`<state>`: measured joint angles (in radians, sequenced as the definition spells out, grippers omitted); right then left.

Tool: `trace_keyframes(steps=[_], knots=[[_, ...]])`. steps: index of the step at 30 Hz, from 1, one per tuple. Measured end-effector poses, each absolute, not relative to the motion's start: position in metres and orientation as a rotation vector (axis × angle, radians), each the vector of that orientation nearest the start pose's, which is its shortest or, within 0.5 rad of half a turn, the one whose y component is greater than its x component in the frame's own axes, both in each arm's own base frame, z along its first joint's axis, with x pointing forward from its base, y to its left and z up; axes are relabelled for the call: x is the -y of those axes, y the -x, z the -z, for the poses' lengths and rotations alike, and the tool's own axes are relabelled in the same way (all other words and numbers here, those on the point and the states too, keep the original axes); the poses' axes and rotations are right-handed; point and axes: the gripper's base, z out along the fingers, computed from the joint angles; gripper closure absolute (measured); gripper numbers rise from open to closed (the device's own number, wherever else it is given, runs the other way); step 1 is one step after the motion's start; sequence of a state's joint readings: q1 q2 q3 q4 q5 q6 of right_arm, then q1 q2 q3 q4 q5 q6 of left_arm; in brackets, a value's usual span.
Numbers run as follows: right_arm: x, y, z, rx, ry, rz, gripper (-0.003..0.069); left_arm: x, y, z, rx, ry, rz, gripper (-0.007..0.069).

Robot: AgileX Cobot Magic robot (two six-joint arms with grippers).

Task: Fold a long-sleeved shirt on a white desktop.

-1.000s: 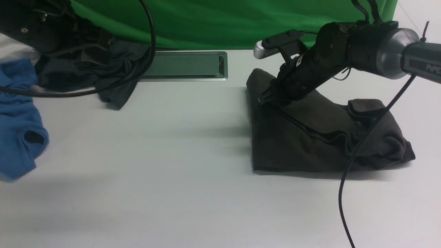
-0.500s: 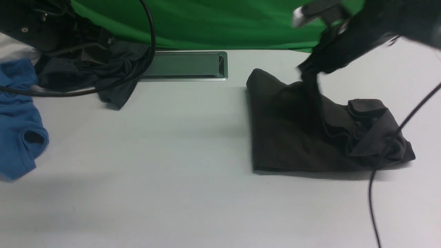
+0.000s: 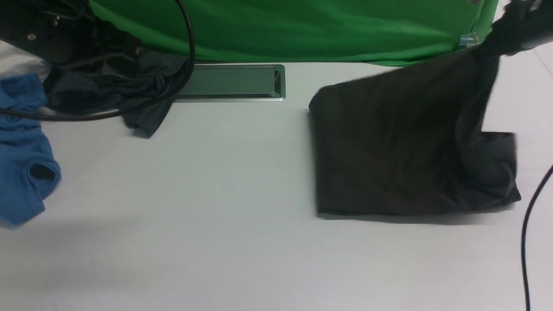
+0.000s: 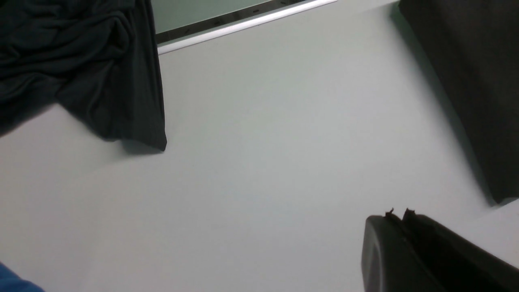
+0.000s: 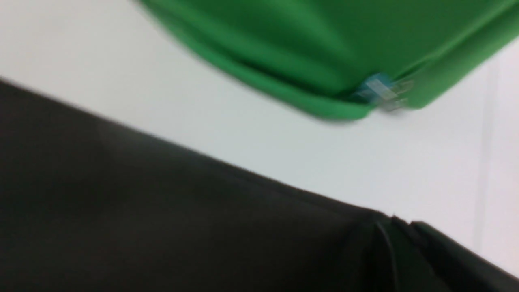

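Note:
The long-sleeved shirt (image 3: pixel 389 160) lies as a dark bundle on the right half of the white desktop (image 3: pixel 216 194); its print and collar are hidden. High at the far right, blurred by motion, my right gripper (image 3: pixel 512 26) is shut on an edge of the shirt (image 5: pixel 202 211), and a sheet of cloth is stretched up from the table. In the right wrist view the cloth runs straight into the closed right gripper (image 5: pixel 399 222). Over bare desktop, well to the left of the shirt (image 4: pixel 478 89), my left gripper (image 4: pixel 399 213) is shut with nothing in it.
A dark charcoal garment (image 3: pixel 129 90) is heaped at the back left under my left arm, with a blue garment (image 3: pixel 21 160) at the left edge. The silver-framed cable-slot panel (image 3: pixel 233 82) sits at the back, before the green backdrop (image 3: pixel 281 26). A black cable (image 3: pixel 525 242) hangs at the right.
My right gripper has swung from the shirt's back left corner up and far to the right, pulling a layer of cloth with it and spreading it out. The left arm has stayed still.

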<state>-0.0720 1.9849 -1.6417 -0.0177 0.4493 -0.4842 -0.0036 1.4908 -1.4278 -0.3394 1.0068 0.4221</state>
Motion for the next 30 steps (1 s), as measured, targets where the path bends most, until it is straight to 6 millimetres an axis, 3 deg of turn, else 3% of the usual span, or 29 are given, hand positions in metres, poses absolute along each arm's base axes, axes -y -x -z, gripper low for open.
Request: trace_keyframes(steps=[2,8,10,12,13,16,18,19,20,22,24,26,27,28,30], knots=[[0.038,-0.468,-0.264,-2.22,0.478,0.322,0.0626,0.027,-0.316,-0.364,-2.456,-0.408,0.268,0.0564],[0.043,-0.483,-0.228,-2.224,0.481,0.329,0.0592,0.03,-0.317,-0.366,-2.44,-0.385,0.329,0.0559],[0.043,-0.485,-0.218,-2.249,0.491,0.324,0.054,0.031,-0.317,-0.366,-2.438,-0.382,0.337,0.0557],[0.044,-0.482,-0.216,-2.278,0.509,0.328,0.0421,0.031,-0.317,-0.366,-2.438,-0.38,0.337,0.0554],[0.044,-0.482,-0.216,-2.28,0.512,0.33,0.0421,0.031,-0.317,-0.366,-2.438,-0.38,0.337,0.0554],[0.044,-0.472,-0.244,-2.263,0.51,0.359,0.0218,0.031,-0.317,-0.366,-2.437,-0.379,0.34,0.055],[0.044,-0.464,-0.266,-2.243,0.469,0.357,0.0162,0.031,-0.317,-0.366,-2.437,-0.379,0.34,0.0547],[0.042,-0.449,-0.302,-2.202,0.373,0.309,0.0139,0.031,-0.317,-0.366,-2.437,-0.379,0.34,0.0545],[0.04,-0.447,-0.305,-2.201,0.352,0.289,0.0139,0.031,-0.317,-0.366,-2.437,-0.379,0.34,0.0545],[0.034,-0.434,-0.331,-2.157,0.277,0.204,0.0167,0.031,-0.317,-0.366,-2.437,-0.379,0.34,0.0544],[0.02,-0.416,-0.348,-2.124,0.228,0.084,0.027,0.031,-0.317,-0.366,-2.437,-0.379,0.34,0.0543],[0.007,-0.407,-0.332,-2.171,0.226,0.009,0.0398,0.031,-0.317,-0.366,-2.437,-0.379,0.34,0.0543],[0.001,-0.404,-0.31,-2.236,0.236,-0.025,0.049,0.031,-0.317,-0.366,-2.437,-0.379,0.34,0.0543],[-0.001,-0.402,-0.303,-2.261,0.24,-0.035,0.0517,0.031,-0.317,-0.366,-2.437,-0.379,0.34,0.0543],[-0.004,-0.391,-0.25,-2.433,0.252,-0.076,0.06,0.031,-0.317,-0.366,-2.437,-0.379,0.34,0.054]])
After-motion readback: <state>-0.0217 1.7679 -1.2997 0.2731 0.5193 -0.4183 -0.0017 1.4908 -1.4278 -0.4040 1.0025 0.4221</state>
